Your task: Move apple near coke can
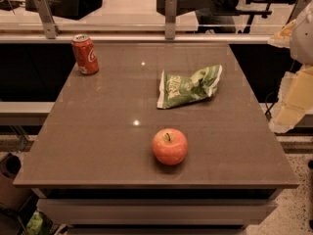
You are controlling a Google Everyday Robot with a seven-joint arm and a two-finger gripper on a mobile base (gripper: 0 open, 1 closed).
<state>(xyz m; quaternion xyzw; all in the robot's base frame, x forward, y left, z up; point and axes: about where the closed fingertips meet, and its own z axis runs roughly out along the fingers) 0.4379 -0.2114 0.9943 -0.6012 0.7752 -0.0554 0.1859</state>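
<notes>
The apple [169, 146] is round and red-orange with a short dark stem. It sits on the brown table [98, 131] near the front edge, a little right of centre. The coke can [85, 54] is red with white script and a silver top. It stands upright at the table's far left corner. The gripper [289, 104] is a pale shape at the right edge of the view, off the table's right side, well away from the apple and holding nothing that I can see.
A green-and-white chip bag [190, 86] lies crumpled between the apple and the table's far edge. A metal rail with brackets [170, 18] runs behind the table. Dark equipment stands beyond it. The floor drops away at the front and sides.
</notes>
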